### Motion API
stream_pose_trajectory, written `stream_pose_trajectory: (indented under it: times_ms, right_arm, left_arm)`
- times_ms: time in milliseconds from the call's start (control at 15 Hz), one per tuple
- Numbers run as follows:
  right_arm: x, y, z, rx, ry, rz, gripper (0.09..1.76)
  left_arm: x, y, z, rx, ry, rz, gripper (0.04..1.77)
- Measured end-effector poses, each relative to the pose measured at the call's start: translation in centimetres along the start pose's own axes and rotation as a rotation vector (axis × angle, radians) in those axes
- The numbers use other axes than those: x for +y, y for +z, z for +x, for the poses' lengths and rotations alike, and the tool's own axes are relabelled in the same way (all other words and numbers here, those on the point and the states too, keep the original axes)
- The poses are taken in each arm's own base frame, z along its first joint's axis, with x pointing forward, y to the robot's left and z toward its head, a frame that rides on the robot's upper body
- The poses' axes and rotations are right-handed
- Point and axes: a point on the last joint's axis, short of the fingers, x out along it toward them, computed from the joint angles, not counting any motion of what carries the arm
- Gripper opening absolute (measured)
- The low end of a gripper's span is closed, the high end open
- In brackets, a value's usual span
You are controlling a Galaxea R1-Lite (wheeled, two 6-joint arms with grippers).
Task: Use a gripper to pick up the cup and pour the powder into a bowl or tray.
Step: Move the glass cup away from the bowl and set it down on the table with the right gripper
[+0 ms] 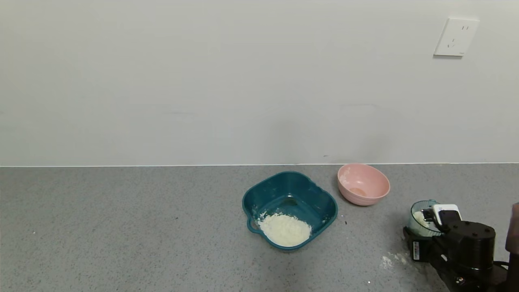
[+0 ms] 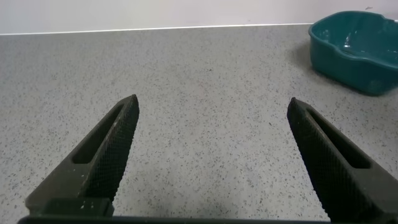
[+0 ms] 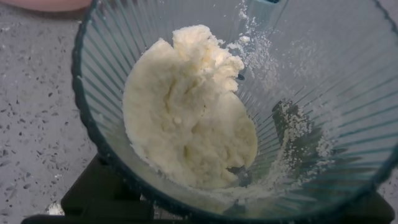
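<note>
Right end effector (image 1: 425, 227), near right on the table (image 1: 121, 227): clamped around the cup (image 1: 421, 219), upright, powder (image 3: 186, 112) heaped inside. Left end effector (image 2: 211, 155): parked, spread wide, holding nothing. Farther left, teal basin (image 1: 324, 202) already carrying a mound; pink bowl (image 1: 363, 184) beyond. Grasp apparently done; set down, let go remaining.

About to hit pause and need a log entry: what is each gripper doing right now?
Left gripper: open, holding nothing, above the bare counter.
Right gripper: at the cup of powder, shut on it.
</note>
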Motion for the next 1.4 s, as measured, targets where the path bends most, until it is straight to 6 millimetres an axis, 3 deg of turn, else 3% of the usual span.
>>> stream_pose_trajectory:
  times_ms: [667,1000,1400]
  right_arm:
    - [0.34,-0.28,0.00,0.010,0.044,-0.010,1.32]
    - [0.27,-0.26,0.03,0.010,0.046,-0.010,1.51]
    - [0.30,-0.22,-0.07,0.008,0.048,-0.011,1.61]
  left_arm:
    - [0.00,0.00,0.00,0.000,0.000,0.000,1.72]
    - [0.00,0.00,0.00,0.000,0.000,0.000,1.72]
    - [0.00,0.00,0.00,0.000,0.000,0.000,1.72]
